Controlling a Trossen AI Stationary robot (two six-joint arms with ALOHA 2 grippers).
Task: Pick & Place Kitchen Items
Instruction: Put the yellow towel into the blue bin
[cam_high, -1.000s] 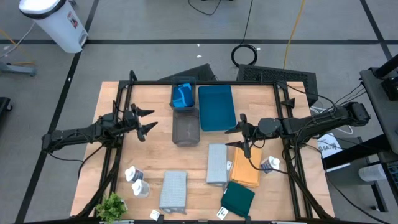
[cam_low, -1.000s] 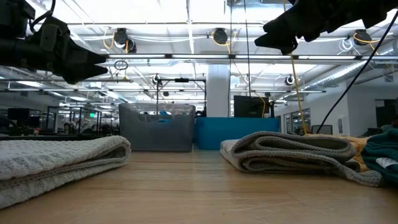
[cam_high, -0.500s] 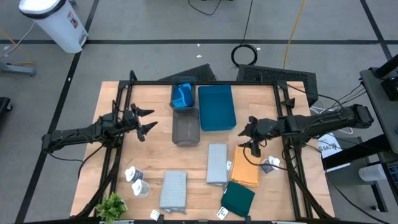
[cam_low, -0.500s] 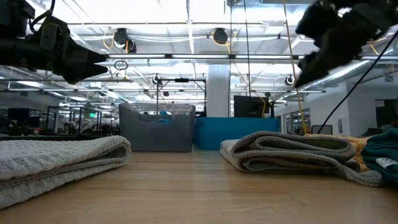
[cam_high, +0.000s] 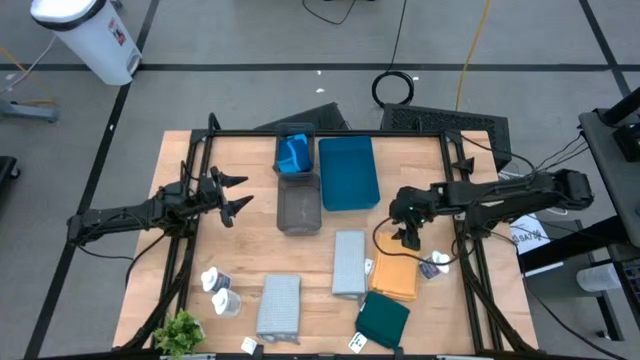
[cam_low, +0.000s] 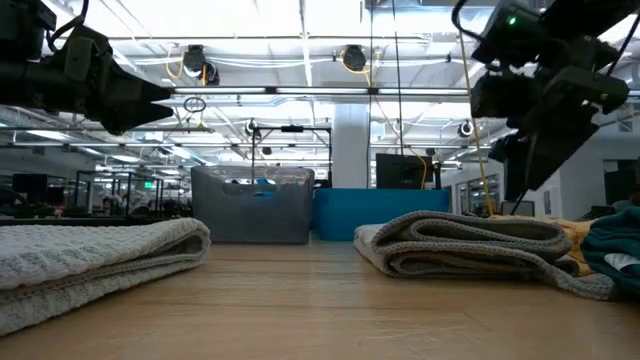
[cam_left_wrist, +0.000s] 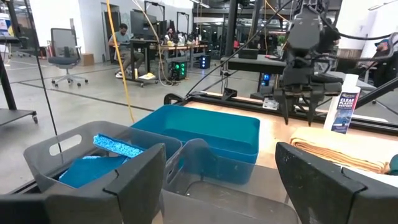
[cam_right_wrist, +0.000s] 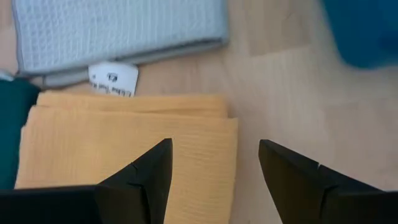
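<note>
An orange folded cloth (cam_high: 394, 277) lies flat at the table's right, between a pale blue cloth (cam_high: 348, 262) and a white bottle (cam_high: 436, 265). A dark teal cloth (cam_high: 383, 318) lies in front of it. My right gripper (cam_high: 408, 238) hangs open above the orange cloth's far end (cam_right_wrist: 143, 124), slanting down, touching nothing. A grey cloth (cam_high: 279, 305) and two white bottles (cam_high: 221, 290) sit near the front left. Blue sponges (cam_left_wrist: 118, 146) lie in a grey bin (cam_high: 294, 152). My left gripper (cam_high: 243, 192) waits open and level above the table's left.
A teal tray (cam_high: 347, 172) and a grey tray (cam_high: 298, 208) stand at the far middle of the table. A small green plant (cam_high: 178, 330) is at the front left corner. Black frame rails (cam_high: 462, 250) run along the table's sides. Bare wood shows between the trays and the cloths.
My right gripper has come down and drawn toward the table's right and near edge. It has tipped from nearly level to slanting down over the orange cloth's far end. Its fingers have stayed open.
</note>
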